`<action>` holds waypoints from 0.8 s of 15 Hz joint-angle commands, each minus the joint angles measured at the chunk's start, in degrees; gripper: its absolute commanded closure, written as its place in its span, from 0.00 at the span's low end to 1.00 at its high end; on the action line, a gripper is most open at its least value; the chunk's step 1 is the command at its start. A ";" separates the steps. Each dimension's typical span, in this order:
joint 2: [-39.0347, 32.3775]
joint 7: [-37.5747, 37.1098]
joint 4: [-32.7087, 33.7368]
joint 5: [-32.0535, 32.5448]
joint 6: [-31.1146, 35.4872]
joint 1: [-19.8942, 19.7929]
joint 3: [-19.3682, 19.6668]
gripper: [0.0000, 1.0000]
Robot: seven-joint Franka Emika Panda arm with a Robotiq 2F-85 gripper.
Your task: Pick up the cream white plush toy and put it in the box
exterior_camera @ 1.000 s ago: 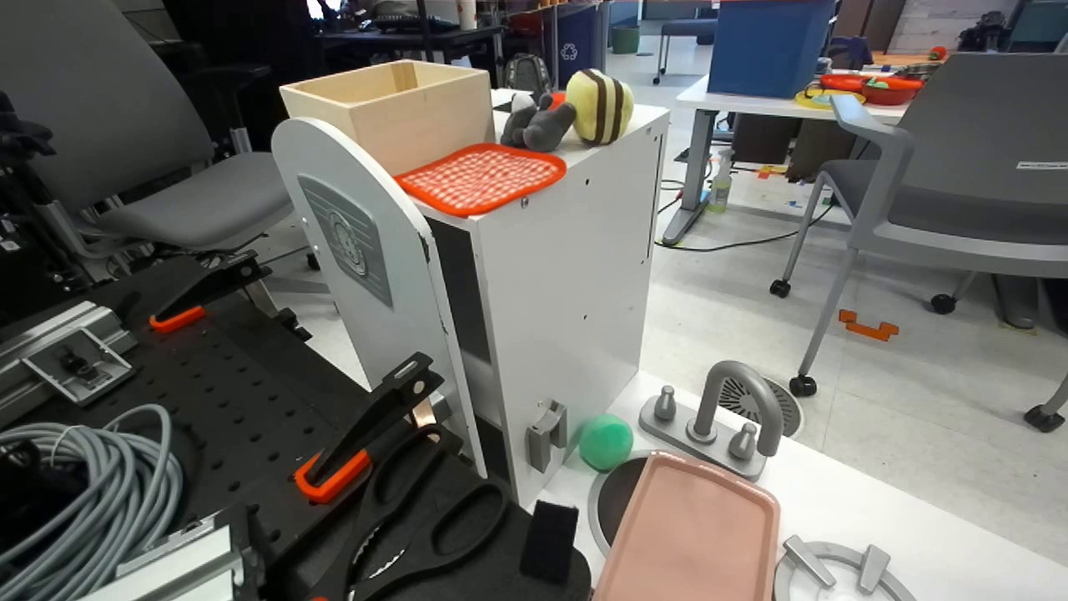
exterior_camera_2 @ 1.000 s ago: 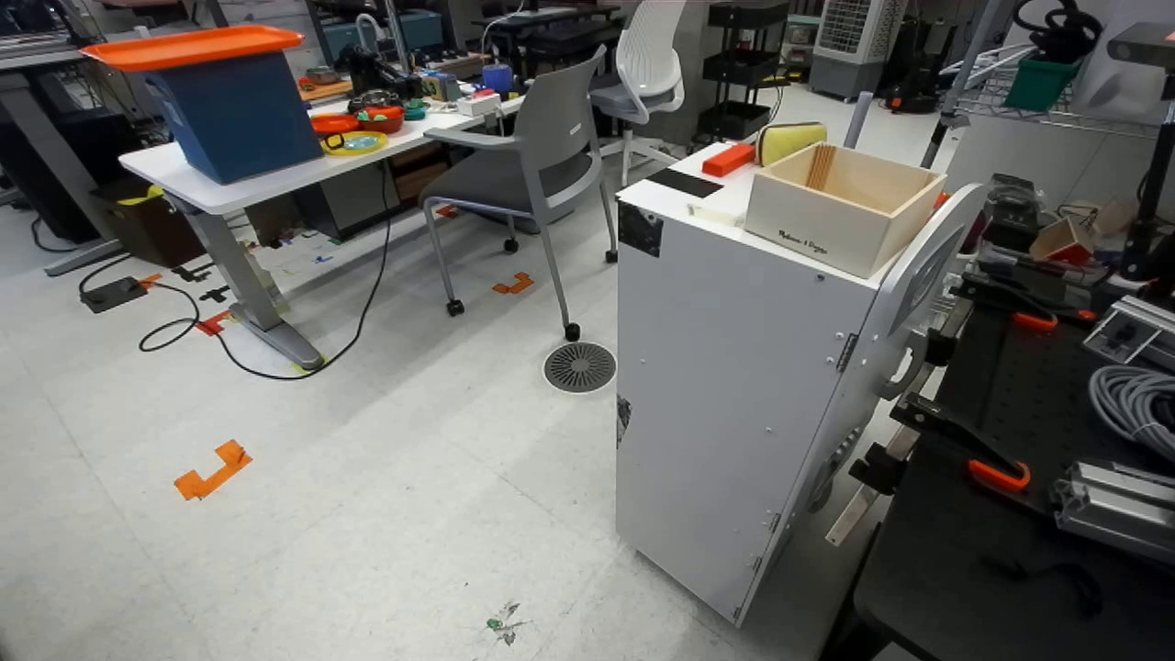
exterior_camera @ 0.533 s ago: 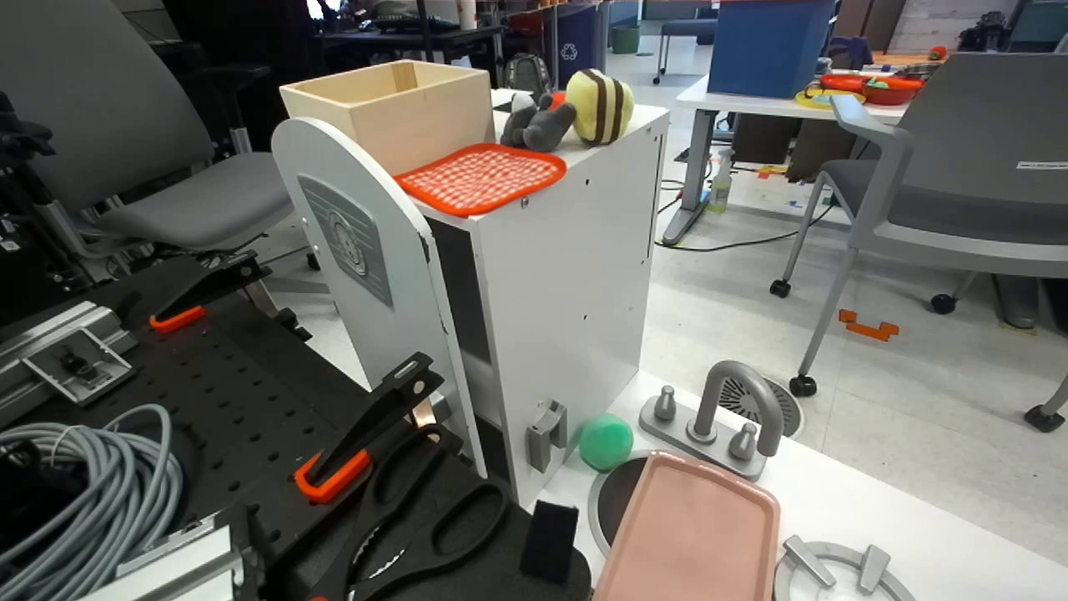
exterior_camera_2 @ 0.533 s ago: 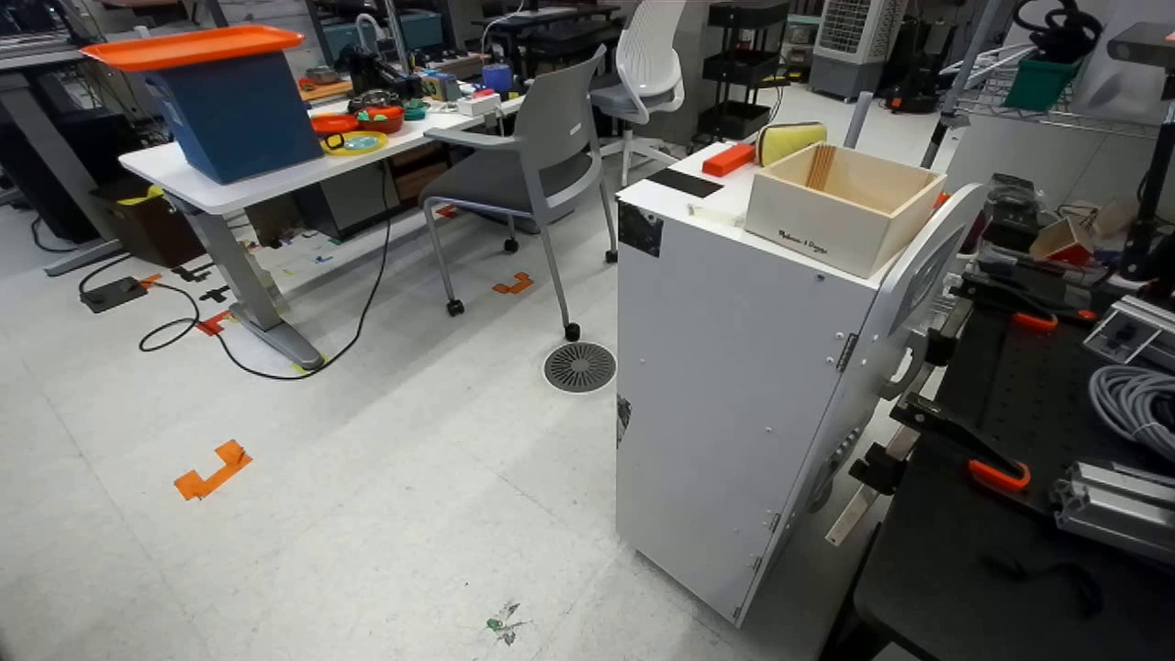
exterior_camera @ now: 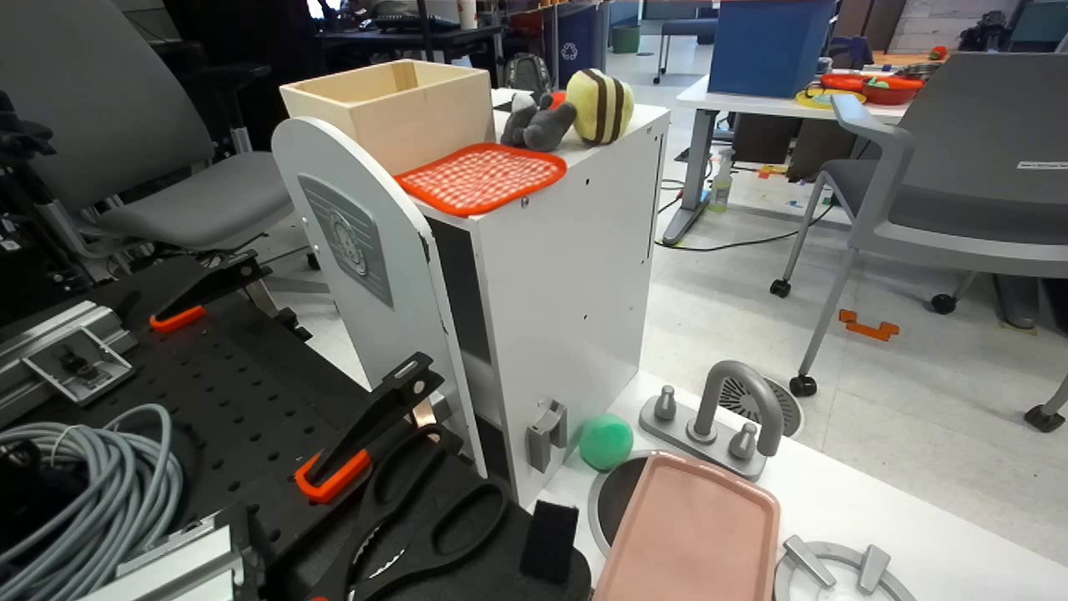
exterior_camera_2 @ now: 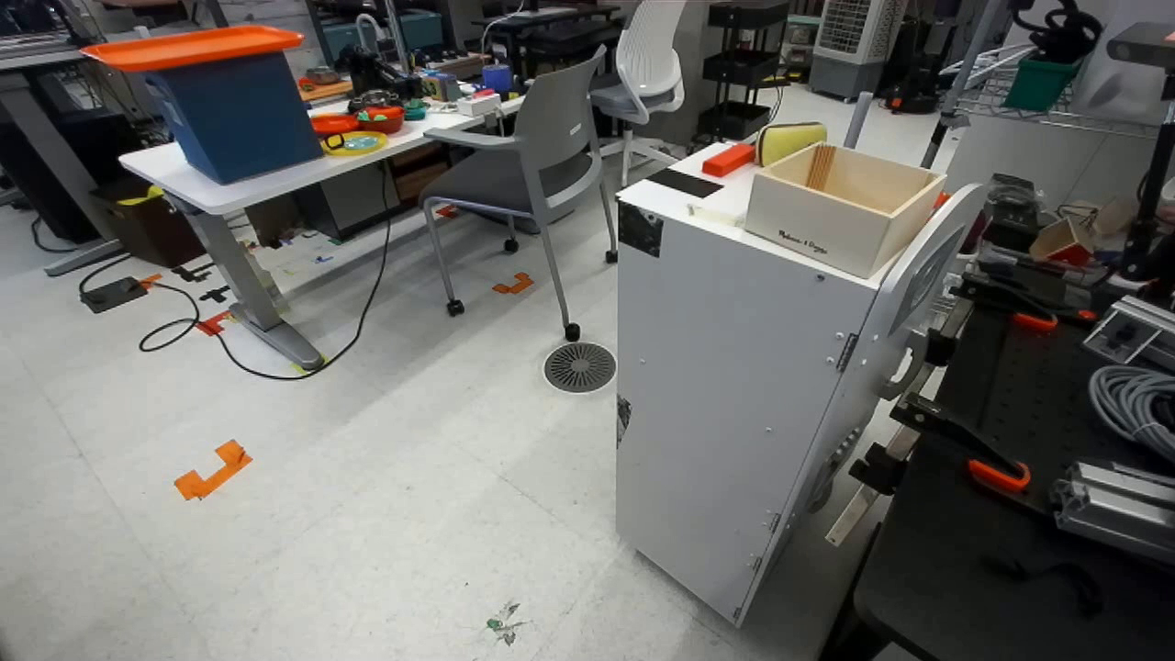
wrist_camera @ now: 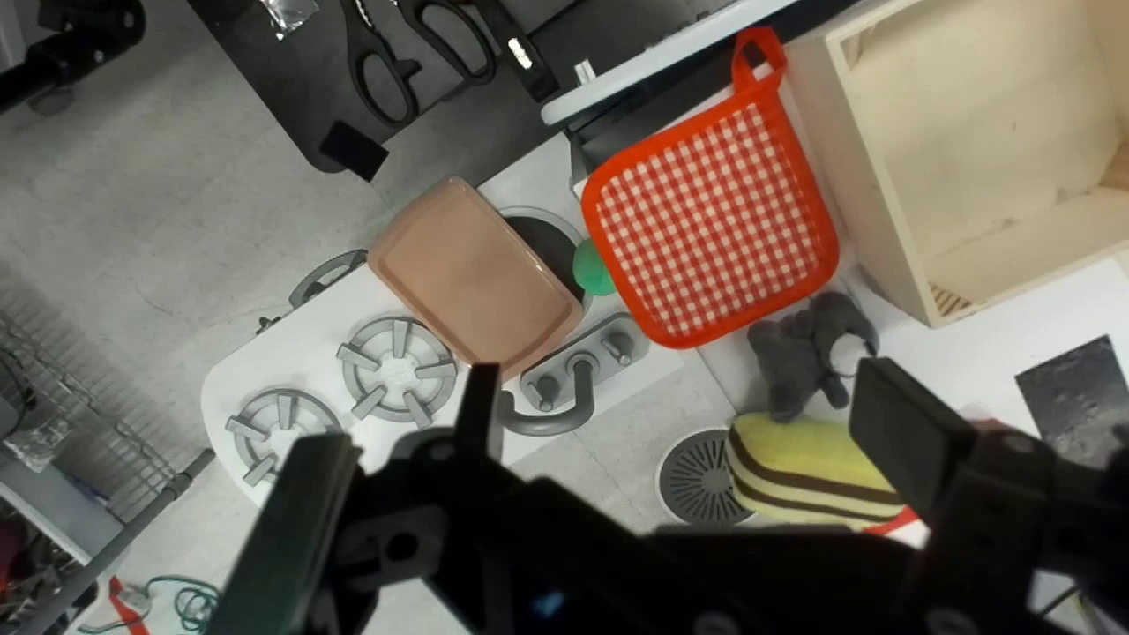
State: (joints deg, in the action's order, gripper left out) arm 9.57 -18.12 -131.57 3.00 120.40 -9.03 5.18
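Currently, the rounded yellow-cream, brown-banded plush toy [wrist_camera: 807, 469] lies on the white counter [wrist_camera: 997, 348] outside the pale rectangular wooden box [exterior_camera: 425, 125], beyond spread, unladen jaws and nearer the wrist view's right-hand finger [wrist_camera: 913, 428], its partly hidden long axis apparently running finger to finger.

Plush toy [exterior_camera: 599, 108]: pale yel. w/ dk brown stripes. Wooden box [exterior_camera: 430, 117]: lt. tan. Pot holder [wrist_camera: 710, 225]: red/wht gingham, red-orange trim. Gray plush [wrist_camera: 783, 366]: wht patch. Tray [wrist_camera: 472, 269]: dusty pink. Ball [exterior_camera: 607, 442]: grn. Faucet [exterior_camera: 707, 409]: gray. Gripper [wrist_camera: 684, 397]: blk.
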 commanded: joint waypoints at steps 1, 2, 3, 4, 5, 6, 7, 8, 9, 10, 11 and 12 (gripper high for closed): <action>-1.38 0.68 3.56 -0.32 -1.00 -1.36 2.08 0.00; -1.84 0.29 4.15 -0.26 -0.96 -1.63 2.38 0.00; -2.40 -0.14 4.54 -0.18 -0.48 -1.83 2.58 0.00; -3.18 -0.87 4.80 0.33 0.36 -1.92 2.60 0.00; -4.02 -1.36 5.10 0.59 0.92 -1.90 2.61 0.00; -5.11 -2.05 5.51 0.94 1.84 -1.82 2.55 0.00; -6.07 -2.67 5.91 1.07 2.65 -1.72 2.52 0.00; -7.22 -3.25 6.33 1.22 3.70 -1.65 2.56 0.00; -8.27 -3.80 6.79 1.49 4.30 -1.59 2.64 0.00; -9.46 -4.57 7.23 2.13 4.88 -1.55 2.72 0.00; -10.55 -5.40 7.70 2.69 5.15 -1.46 2.83 0.00; -11.68 -6.10 8.01 3.00 5.72 -1.35 2.96 0.00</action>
State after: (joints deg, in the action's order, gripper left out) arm 1.44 -21.38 -126.04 3.84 124.98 -10.82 7.77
